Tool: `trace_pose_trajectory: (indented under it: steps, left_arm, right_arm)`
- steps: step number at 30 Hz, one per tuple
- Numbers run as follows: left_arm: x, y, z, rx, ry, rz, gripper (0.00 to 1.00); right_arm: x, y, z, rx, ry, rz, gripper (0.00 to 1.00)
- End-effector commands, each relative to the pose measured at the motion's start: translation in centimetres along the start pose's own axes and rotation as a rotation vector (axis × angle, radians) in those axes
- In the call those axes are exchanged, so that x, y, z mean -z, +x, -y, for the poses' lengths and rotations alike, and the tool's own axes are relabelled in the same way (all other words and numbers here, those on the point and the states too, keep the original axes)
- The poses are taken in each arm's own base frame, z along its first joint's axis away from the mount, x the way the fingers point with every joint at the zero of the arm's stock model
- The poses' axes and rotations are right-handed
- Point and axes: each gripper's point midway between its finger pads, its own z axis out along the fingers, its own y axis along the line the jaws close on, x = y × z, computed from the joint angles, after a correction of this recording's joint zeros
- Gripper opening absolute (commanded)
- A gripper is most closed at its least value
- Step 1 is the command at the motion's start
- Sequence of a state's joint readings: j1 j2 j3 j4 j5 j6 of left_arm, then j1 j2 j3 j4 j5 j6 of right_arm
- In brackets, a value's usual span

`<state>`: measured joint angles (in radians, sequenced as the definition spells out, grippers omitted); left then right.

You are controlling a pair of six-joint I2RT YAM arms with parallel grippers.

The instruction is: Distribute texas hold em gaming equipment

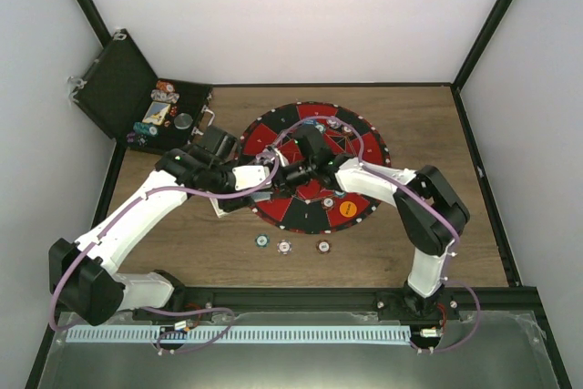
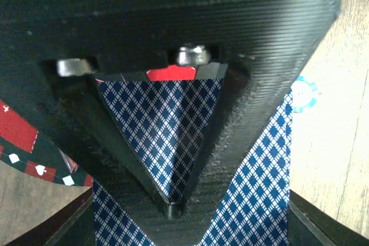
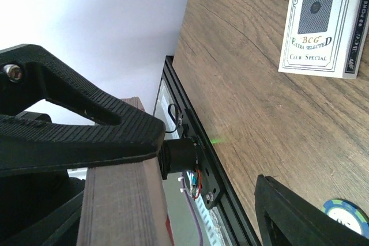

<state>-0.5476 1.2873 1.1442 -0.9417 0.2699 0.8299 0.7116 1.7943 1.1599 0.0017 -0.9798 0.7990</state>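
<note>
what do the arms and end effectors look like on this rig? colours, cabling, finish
Left arm and right arm: white link shells, black joint housings, black bases. Purple cables loop loosely along each arm. Left end effector and right end effector: matte black, with ribbed, layer-printed fingers. Silver screw heads show on the left one.

We see bright, even light from above and faint shadows on the tabletop (image 1: 373, 261); both wrist views blur close up, the left one dim.
</note>
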Motion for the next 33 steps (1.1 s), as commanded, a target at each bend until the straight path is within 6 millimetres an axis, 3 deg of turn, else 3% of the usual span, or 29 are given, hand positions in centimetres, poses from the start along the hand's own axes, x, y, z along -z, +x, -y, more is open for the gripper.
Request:
trace_pose_trajectory:
  steps: [1,9,12,22,27,33]
  left_arm:
    - [1.0,-0.7,-0.2,-0.024,-0.02,0.036,0.04]
    - [1.3,-0.7,-0.2,-0.028,-0.024,0.038,0.04]
    - [1.3,-0.8,-0.2,-0.029,-0.028,0.041,0.04]
    - [0.6,-0.3,-0.2,-0.018,-0.025,0.026,0.04]
    - [0.3,0.2,-0.2,-0.013,-0.021,0.009,0.04]
    - [-0.2,0.9,0.2,-0.007,-0.003,-0.02,0.04]
  right_arm:
    - [-0.3,-0.7,-0.1,-0.008,-0.007,-0.001,0.65]
    - [2.1,-0.6,4.4,-0.073,0.076,0.045,0.59]
    - [2.8,-0.4,5.0,-0.075,0.097,0.056,0.56]
    - [4.4,-1.1,0.8,0.007,0.053,0.088,0.56]
    - [5.0,-0.8,0.0,0.02,0.063,0.097,0.55]
    - [5.9,-0.7,-0.9,0.032,0.066,0.117,0.46]
